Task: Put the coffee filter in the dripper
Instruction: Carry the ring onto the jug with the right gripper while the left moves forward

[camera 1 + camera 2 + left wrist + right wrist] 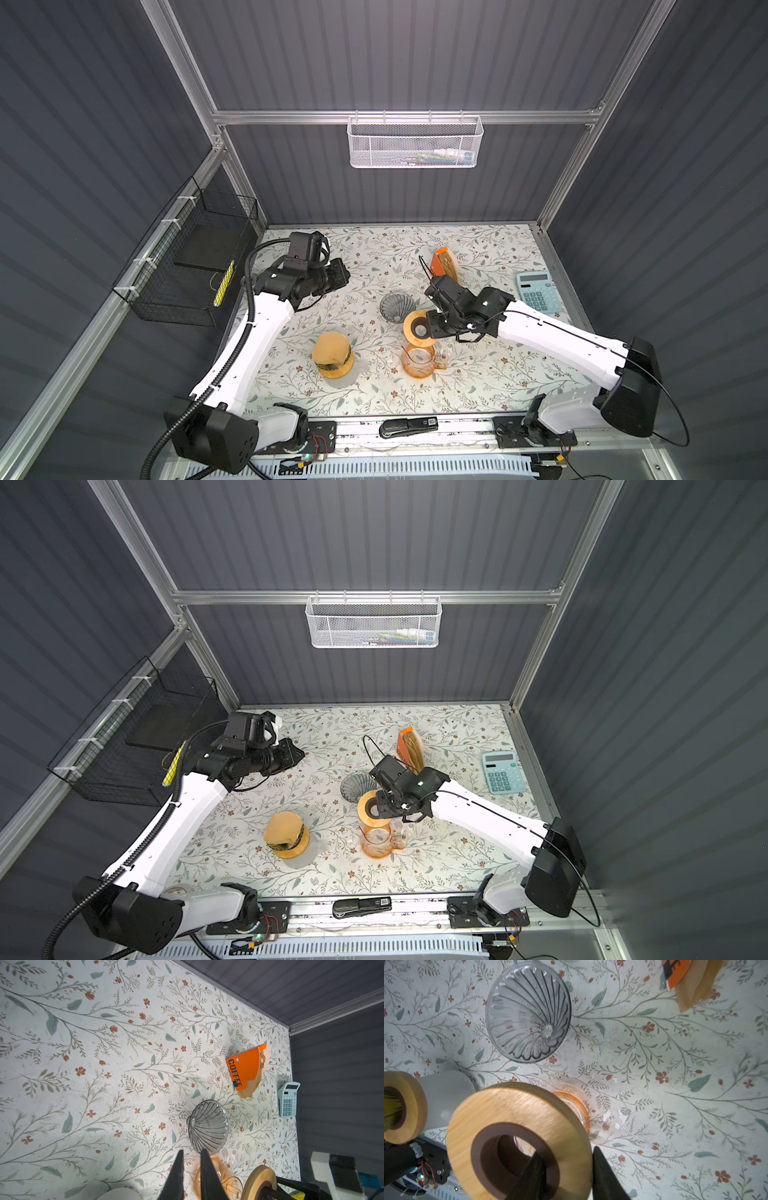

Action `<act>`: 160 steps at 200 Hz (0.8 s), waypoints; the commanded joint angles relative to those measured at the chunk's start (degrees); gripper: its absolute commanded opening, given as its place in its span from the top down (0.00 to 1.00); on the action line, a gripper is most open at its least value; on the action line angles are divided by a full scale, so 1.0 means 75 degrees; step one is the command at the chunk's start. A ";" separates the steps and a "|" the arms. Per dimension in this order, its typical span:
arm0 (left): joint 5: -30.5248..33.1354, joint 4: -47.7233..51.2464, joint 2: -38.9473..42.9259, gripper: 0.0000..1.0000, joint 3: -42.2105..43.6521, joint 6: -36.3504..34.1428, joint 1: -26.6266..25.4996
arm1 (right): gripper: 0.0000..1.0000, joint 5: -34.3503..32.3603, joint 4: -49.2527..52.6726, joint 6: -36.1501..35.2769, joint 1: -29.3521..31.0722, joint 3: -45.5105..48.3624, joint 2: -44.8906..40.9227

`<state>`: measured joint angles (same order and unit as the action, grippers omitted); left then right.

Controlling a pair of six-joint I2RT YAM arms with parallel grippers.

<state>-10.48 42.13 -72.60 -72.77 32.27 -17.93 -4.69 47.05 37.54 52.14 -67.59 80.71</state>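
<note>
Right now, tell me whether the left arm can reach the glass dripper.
Probably yes. The left gripper is empty, and only bare table lies between it and the glass dripper. The right gripper, holding the wooden ring, is close by.

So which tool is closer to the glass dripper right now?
Right. The right tool, gripping the wooden ring, sits just beside the dripper; the left tool hangs farther off on its opposite side, empty.
</note>
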 commanded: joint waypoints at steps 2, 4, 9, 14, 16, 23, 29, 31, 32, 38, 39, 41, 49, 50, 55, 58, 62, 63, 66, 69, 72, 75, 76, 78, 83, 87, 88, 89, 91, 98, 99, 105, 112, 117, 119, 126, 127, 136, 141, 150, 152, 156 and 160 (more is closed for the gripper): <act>0.0118 -0.0203 0.0117 0.83 0.0251 0.0373 -0.0163 | 0.76 0.0246 0.0278 0.0221 0.0220 0.0238 -0.0132; 0.0120 -0.0227 0.0117 0.83 0.0262 0.0393 -0.0181 | 0.76 0.0276 0.0272 0.0221 0.0237 0.0259 -0.0132; 0.0120 -0.0274 0.0099 0.83 0.0297 0.0432 -0.0235 | 0.76 0.0312 0.0271 0.0221 0.0275 0.0297 -0.0123; 0.0120 -0.0316 0.0075 0.83 0.0298 0.0463 -0.0298 | 0.76 0.0347 0.0262 0.0221 0.0317 0.0331 -0.0120; 0.0129 -0.0328 0.0066 0.83 0.0297 0.0480 -0.0326 | 0.76 0.0359 0.0259 0.0221 0.0329 0.0347 -0.0120; 0.0143 -0.0363 0.0008 0.83 0.0295 0.0521 -0.0427 | 0.76 0.0429 0.0242 0.0221 0.0348 0.0395 -0.0109; 0.0181 -0.0383 -0.0048 0.83 0.0261 0.0547 -0.0519 | 0.76 0.0487 0.0209 0.0221 0.0360 0.0451 -0.0107; 0.0188 -0.0383 -0.0056 0.83 0.0253 0.0560 -0.0543 | 0.76 0.0498 0.0208 0.0221 0.0360 0.0460 -0.0102; 0.0195 -0.0393 -0.0069 0.83 0.0249 0.0560 -0.0558 | 0.76 0.0514 0.0202 0.0227 0.0361 0.0476 -0.0098; 0.0239 -0.0419 -0.0123 0.83 0.0230 0.0583 -0.0661 | 0.76 0.0546 0.0185 0.0242 0.0372 0.0519 -0.0103; 0.0244 -0.0428 -0.0132 0.83 0.0226 0.0589 -0.0676 | 0.76 0.0556 0.0179 0.0243 0.0372 0.0530 -0.0106; 0.0262 -0.0441 -0.0144 0.83 0.0221 0.0597 -0.0705 | 0.76 0.0564 0.0168 0.0244 0.0372 0.0543 -0.0108; 0.0314 -0.0482 -0.0207 0.83 0.0194 0.0623 -0.0838 | 0.76 0.0595 0.0117 0.0256 0.0371 0.0573 -0.0117; 0.0323 -0.0489 -0.0215 0.83 0.0185 0.0627 -0.0853 | 0.76 0.0593 0.0110 0.0256 0.0372 0.0580 -0.0119; 0.0348 -0.0512 -0.0258 0.83 0.0173 0.0641 -0.0922 | 0.76 0.0612 0.0068 0.0256 0.0384 0.0595 -0.0114; 0.0364 -0.0520 -0.0277 0.84 0.0159 0.0647 -0.0951 | 0.76 0.0613 0.0055 0.0248 0.0384 0.0598 -0.0109; 0.0386 -0.0531 -0.0300 0.84 0.0160 0.0660 -0.0984 | 0.76 0.0619 0.0038 0.0246 0.0383 0.0598 -0.0096; 0.0388 -0.0531 -0.0308 0.84 0.0162 0.0669 -0.0990 | 0.76 0.0622 0.0035 0.0245 0.0383 0.0598 -0.0096; 0.0398 -0.0540 -0.0324 0.84 0.0162 0.0674 -0.1011 | 0.76 0.0616 0.0032 0.0239 0.0384 0.0598 -0.0081; 0.0401 -0.0559 -0.0336 0.84 0.0159 0.0683 -0.1027 | 0.76 0.0624 0.0022 0.0234 0.0381 0.0598 -0.0066; 0.0401 -0.0571 -0.0350 0.83 0.0165 0.0683 -0.1040 | 0.76 0.0625 0.0025 0.0223 0.0384 0.0598 -0.0043; 0.0401 -0.0592 -0.0362 0.84 0.0170 0.0697 -0.1052 | 0.76 0.0634 0.0024 0.0216 0.0382 0.0598 -0.0023; 0.0401 -0.0597 -0.0368 0.83 0.0173 0.0699 -0.1053 | 0.76 0.0635 0.0022 0.0213 0.0383 0.0598 -0.0007; 0.0401 -0.0603 -0.0373 0.83 0.0184 0.0709 -0.1069 | 0.76 0.0642 0.0020 0.0210 0.0384 0.0589 0.0002; 0.0395 -0.0643 -0.0384 0.83 0.0208 0.0724 -0.1087 | 0.76 0.0662 0.0023 0.0210 0.0378 0.0587 0.0036; 0.0390 -0.0675 -0.0387 0.84 0.0221 0.0732 -0.1103 | 0.76 0.0690 0.0014 0.0210 0.0381 0.0587 0.0054; 0.0390 -0.0685 -0.0387 0.84 0.0222 0.0734 -0.1108 | 0.76 0.0693 0.0017 0.0210 0.0382 0.0587 0.0060; 0.0384 -0.0690 -0.0387 0.83 0.0222 0.0735 -0.1116 | 0.76 0.0694 0.0007 0.0210 0.0383 0.0587 0.0064; 0.0379 -0.0703 -0.0387 0.84 0.0231 0.0736 -0.1122 | 0.76 0.0695 -0.0004 0.0210 0.0384 0.0587 0.0072; 0.0388 -0.0728 -0.0388 0.83 0.0245 0.0736 -0.1145 | 0.76 0.0729 -0.0043 0.0221 0.0384 0.0607 0.0091; 0.0389 -0.0723 -0.0387 0.83 0.0245 0.0736 -0.1146 | 0.76 0.0735 -0.0053 0.0227 0.0384 0.0608 0.0097; 0.0401 -0.0746 -0.0381 0.84 0.0259 0.0735 -0.1155 | 0.76 0.0763 -0.0103 0.0233 0.0384 0.0610 0.0102; 0.0430 -0.0758 -0.0366 0.83 0.0275 0.0734 -0.1153 | 0.76 0.0777 -0.0121 0.0233 0.0384 0.0610 0.0134; 0.0442 -0.0791 -0.0353 0.84 0.0290 0.0736 -0.1159 | 0.75 0.0777 -0.0143 0.0224 0.0384 0.0593 0.0174; 0.0453 -0.0790 -0.0352 0.83 0.0292 0.0736 -0.1160 | 0.75 0.0772 -0.0141 0.0222 0.0381 0.0588 0.0196; 0.0490 -0.0804 -0.0340 0.83 0.0290 0.0726 -0.1160 | 0.75 0.0800 -0.0121 0.0210 0.0373 0.0538 0.0272; 0.0493 -0.0802 -0.0340 0.83 0.0285 0.0725 -0.1160 | 0.76 0.0806 -0.0115 0.0210 0.0372 0.0533 0.0287; 0.0518 -0.0781 -0.0362 0.83 0.0244 0.0691 -0.1160 | 0.76 0.0852 -0.0101 0.0176 0.0369 0.0466 0.0389; 0.0524 -0.0765 -0.0383 0.83 0.0225 0.0662 -0.1160 | 0.76 0.0881 -0.0114 0.0163 0.0372 0.0441 0.0442; 0.0519 -0.0721 -0.0420 0.83 0.0180 0.0643 -0.1160 | 0.76 0.0880 -0.0114 0.0142 0.0372 0.0412 0.0508; 0.0519 -0.0719 -0.0430 0.83 0.0177 0.0643 -0.1160 | 0.76 0.0882 -0.0119 0.0140 0.0372 0.0402 0.0520; 0.0510 -0.0726 -0.0442 0.83 0.0166 0.0648 -0.1157 | 0.76 0.0883 -0.0117 0.0129 0.0365 0.0389 0.0544; 0.0491 -0.0743 -0.0451 0.83 0.0188 0.0668 -0.1159 | 0.76 0.0874 -0.0129 0.0112 0.0363 0.0387 0.0567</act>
<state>-7.38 36.75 -75.40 -70.85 37.17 -26.33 1.30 46.30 38.57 54.81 -63.33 83.79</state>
